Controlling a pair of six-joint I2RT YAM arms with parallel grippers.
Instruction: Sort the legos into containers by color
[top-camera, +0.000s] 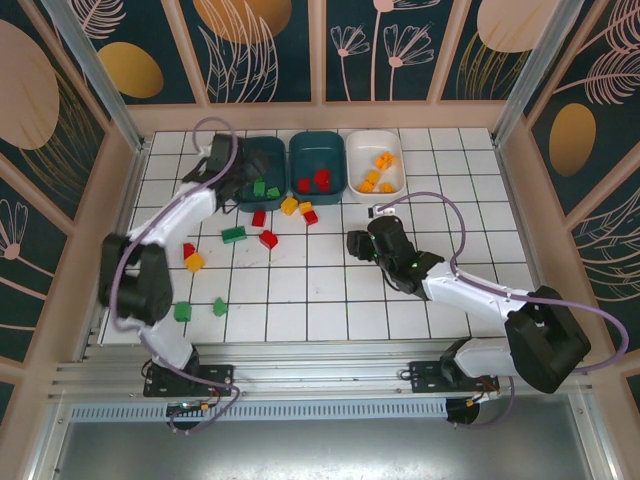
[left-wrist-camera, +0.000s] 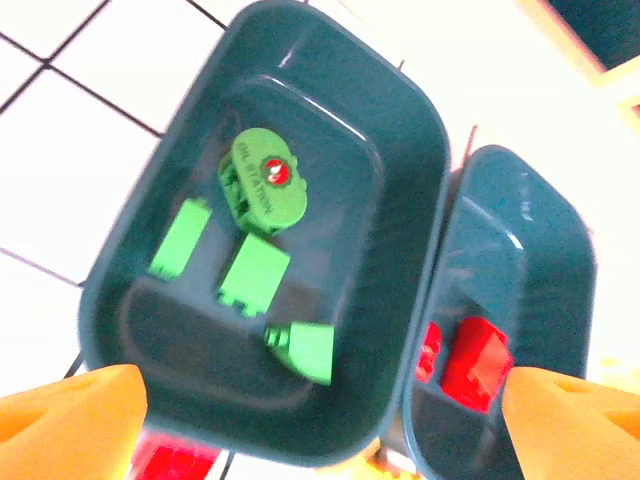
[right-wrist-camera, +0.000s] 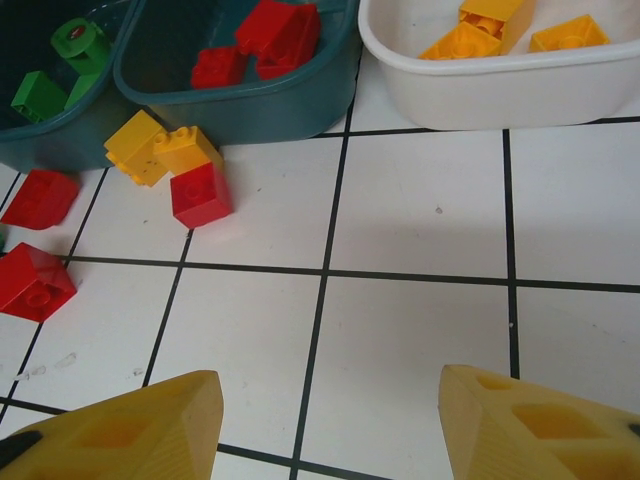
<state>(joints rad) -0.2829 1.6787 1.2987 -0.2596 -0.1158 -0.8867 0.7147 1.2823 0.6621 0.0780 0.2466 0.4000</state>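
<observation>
my left gripper (left-wrist-camera: 320, 418) spread, empty, over dark teal plastic tub (left-wrist-camera: 120, 300), so greens join its small green plastic bricks (left-wrist-camera: 254, 278) | my right gripper (right-wrist-camera: 330, 425) apart, empty, facing loose red and yellow bricks (right-wrist-camera: 200, 195)

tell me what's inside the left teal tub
The left tub holds a round-topped green piece with lettering and three green bricks. A red spot shows on the lettered piece. One of the left fingers covers a bit of its near rim.
</observation>
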